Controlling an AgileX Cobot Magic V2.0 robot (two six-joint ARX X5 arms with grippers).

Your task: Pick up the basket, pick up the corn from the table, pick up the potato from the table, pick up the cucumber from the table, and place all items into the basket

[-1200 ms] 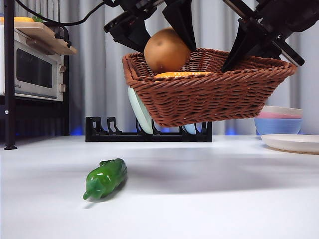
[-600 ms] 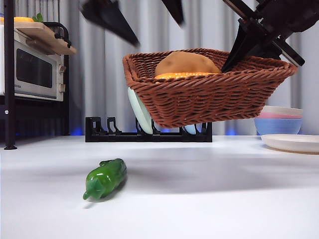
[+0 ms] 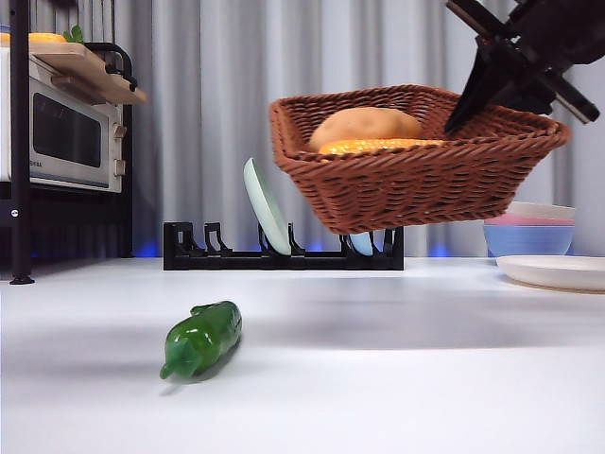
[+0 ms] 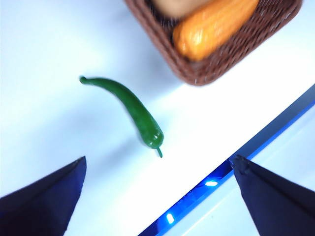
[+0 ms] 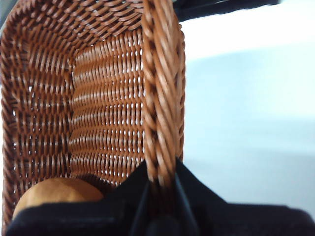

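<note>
The brown wicker basket (image 3: 416, 184) hangs tilted in the air at the right. My right gripper (image 3: 473, 95) is shut on its braided rim (image 5: 157, 98) at the far right side. Inside lie the tan potato (image 3: 364, 123) and the orange-yellow corn (image 3: 378, 146); the right wrist view shows the potato (image 5: 54, 194) at the basket's bottom. The green cucumber (image 3: 201, 339) lies on the white table, left of and below the basket. My left gripper (image 4: 158, 160) is open, high above the cucumber (image 4: 130, 108), with the corn (image 4: 214, 24) and a basket corner (image 4: 236, 54) beside it. The front view does not show it.
A black dish rack (image 3: 284, 253) holding a pale plate (image 3: 265, 203) stands behind the basket. A microwave (image 3: 66, 137) on a shelf is at the far left. Stacked pastel bowls (image 3: 534, 232) and a flat plate (image 3: 558, 271) sit at the right. The table edge (image 4: 206, 184) glows blue.
My left gripper let go of the potato, which now rests in the basket, and rose out of the front view. The basket moved to the right.
</note>
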